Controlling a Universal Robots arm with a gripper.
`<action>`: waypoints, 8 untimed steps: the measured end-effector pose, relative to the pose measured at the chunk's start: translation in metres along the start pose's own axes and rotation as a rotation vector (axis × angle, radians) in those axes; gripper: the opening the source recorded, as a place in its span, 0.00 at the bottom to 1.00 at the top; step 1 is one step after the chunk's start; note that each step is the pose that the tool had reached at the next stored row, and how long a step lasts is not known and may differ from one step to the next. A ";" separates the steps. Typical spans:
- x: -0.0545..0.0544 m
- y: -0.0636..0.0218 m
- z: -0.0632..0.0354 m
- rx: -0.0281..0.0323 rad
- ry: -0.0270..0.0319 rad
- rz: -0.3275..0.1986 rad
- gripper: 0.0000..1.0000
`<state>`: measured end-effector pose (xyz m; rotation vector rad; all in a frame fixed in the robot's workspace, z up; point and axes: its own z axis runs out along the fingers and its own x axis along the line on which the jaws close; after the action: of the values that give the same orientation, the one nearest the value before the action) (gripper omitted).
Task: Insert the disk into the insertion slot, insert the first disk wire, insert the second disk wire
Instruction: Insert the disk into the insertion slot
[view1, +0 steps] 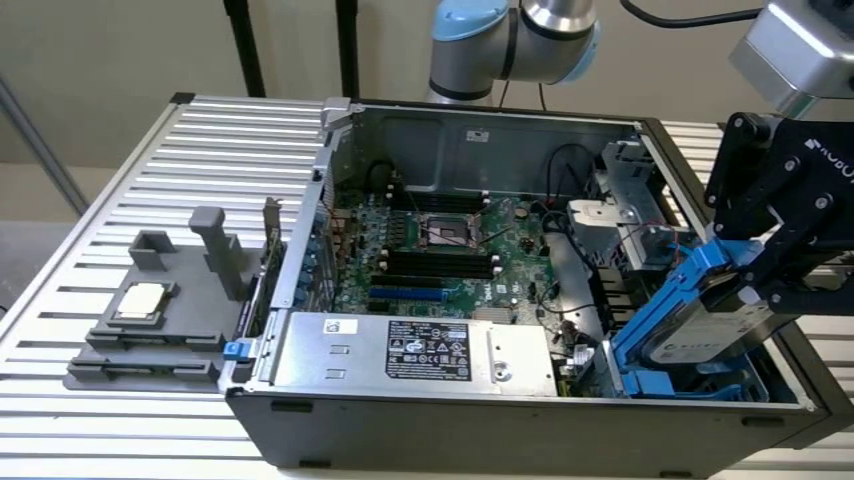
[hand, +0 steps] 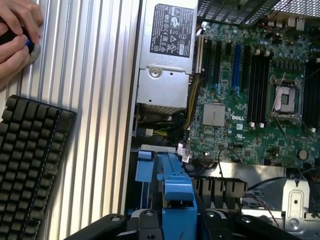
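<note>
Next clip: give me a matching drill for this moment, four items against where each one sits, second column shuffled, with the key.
Items:
1. disk
2. silver box
3. chip
4. keyboard

Places:
A. on the grey holder outside the case
B. on the slatted table, near a hand
C. tilted, held by the claw over the slot
D. flat inside the case, label up

Pairs: 1-C, 2-D, 3-A, 4-B.
</note>
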<state>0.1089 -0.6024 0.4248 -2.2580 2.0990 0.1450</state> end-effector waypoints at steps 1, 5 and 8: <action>0.000 0.0001 0.0004 0.0004 -0.0023 -0.001 0.33; 0.000 0.0000 0.0020 0.0024 -0.0090 -0.005 0.33; 0.000 -0.0001 0.0038 0.0037 -0.0150 -0.008 0.33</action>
<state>0.1089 -0.6017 0.4210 -2.2559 2.0809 0.1570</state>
